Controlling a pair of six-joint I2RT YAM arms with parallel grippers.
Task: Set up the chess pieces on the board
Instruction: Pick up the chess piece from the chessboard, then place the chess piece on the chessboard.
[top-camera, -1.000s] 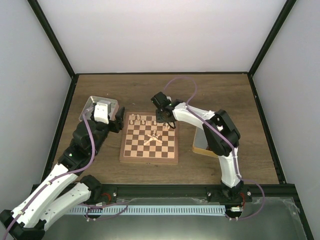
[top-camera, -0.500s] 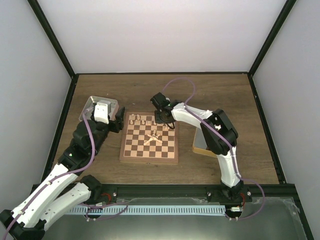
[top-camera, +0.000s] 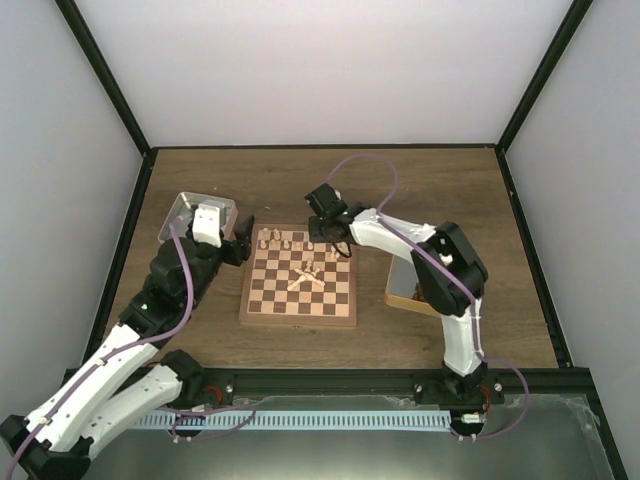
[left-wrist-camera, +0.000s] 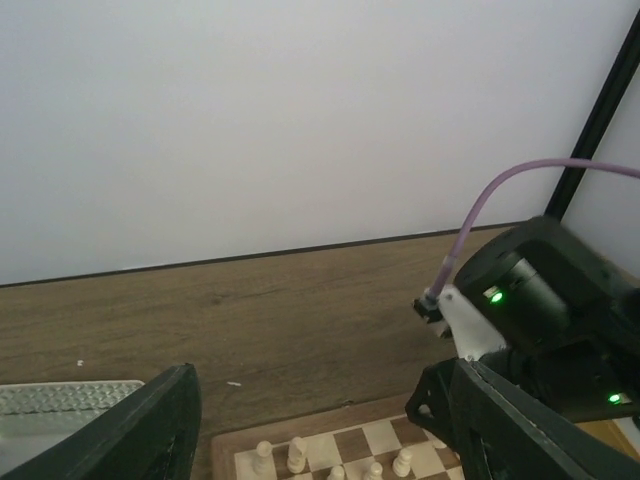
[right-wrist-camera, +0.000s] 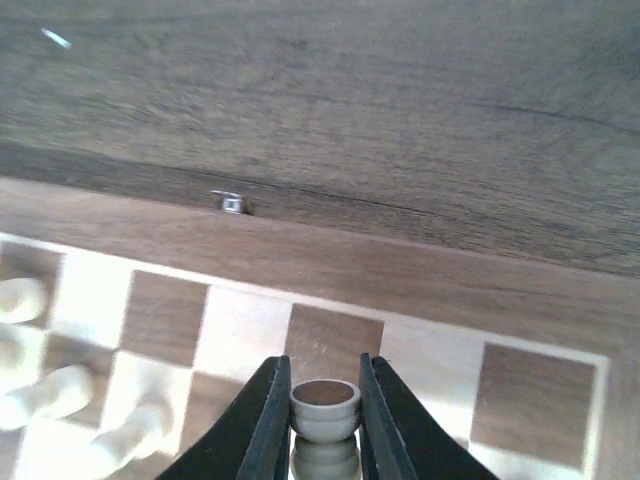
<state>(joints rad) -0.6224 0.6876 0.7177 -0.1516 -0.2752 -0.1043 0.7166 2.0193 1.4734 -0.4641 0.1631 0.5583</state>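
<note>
Right wrist view: the right gripper pinches an upside-down pale cream turned wooden chess piece on the far row of the square brown-and-cream checked wooden chessboard. Other cream pieces stand at that row's left end. The left gripper, spread and empty, hovers just left of the board.

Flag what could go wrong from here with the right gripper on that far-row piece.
1. The right gripper pinches the piece only at its base rim, so it may tilt or slip from the grip.
2. Neighbouring pieces stand close on the next row; a sideways move could knock them.
3. Fallen pieces lie in the middle of the board; a low retreat might scatter them.
</note>
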